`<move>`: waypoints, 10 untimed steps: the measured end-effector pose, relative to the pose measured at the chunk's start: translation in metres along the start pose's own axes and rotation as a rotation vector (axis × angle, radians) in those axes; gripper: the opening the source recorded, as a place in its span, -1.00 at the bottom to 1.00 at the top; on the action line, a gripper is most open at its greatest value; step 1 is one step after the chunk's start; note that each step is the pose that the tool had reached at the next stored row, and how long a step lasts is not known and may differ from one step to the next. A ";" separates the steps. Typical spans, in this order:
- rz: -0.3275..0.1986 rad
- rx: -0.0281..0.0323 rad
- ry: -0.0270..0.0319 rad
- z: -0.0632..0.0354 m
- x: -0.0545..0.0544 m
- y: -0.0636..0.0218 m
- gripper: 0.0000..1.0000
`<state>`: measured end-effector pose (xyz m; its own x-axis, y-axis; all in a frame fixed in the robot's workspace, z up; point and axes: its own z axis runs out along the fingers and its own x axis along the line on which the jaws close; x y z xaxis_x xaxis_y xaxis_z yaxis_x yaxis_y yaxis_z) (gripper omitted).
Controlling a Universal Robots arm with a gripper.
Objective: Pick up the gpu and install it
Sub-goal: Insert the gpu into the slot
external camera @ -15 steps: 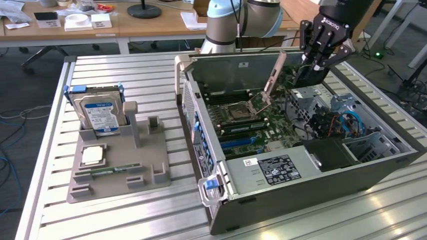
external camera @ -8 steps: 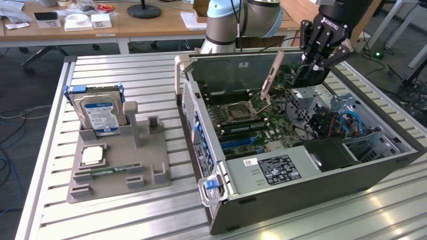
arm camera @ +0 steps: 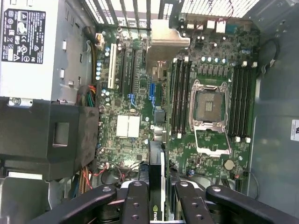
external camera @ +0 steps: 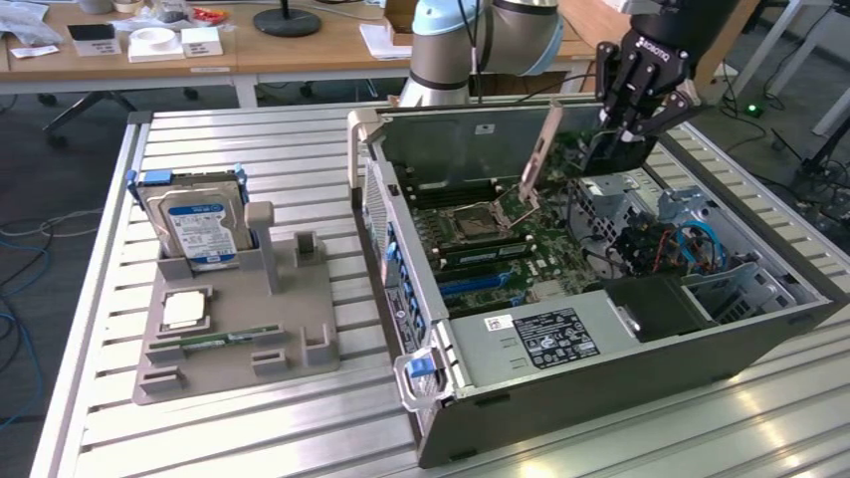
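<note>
The claw (external camera: 640, 119) is clamping the gpu (arm camera: 157, 205) by its top edge, holding it over the board (arm camera: 131, 126) inside the open case (external camera: 624, 363). The card is showing edge-on, hiding the slot beneath; whether it is touching the board is unclear.

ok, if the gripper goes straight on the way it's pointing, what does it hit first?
The gripper points down into the open case, jaws shut on the gpu. The card's lower edge would probably land first, on the motherboard between the expansion slots and RAM slots. Depth is unclear.
</note>
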<state>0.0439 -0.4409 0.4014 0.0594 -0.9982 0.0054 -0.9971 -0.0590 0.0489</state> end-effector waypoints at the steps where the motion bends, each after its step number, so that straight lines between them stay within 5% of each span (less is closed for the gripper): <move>1: 0.000 0.0052 0.0002 0.0006 0.000 0.0008 -0.47; 10: 0.050 0.0064 -0.0022 0.0049 0.000 0.0057 -0.47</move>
<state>0.0379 -0.4409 0.3968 0.0092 -0.9999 0.0055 -0.9991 -0.0090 0.0422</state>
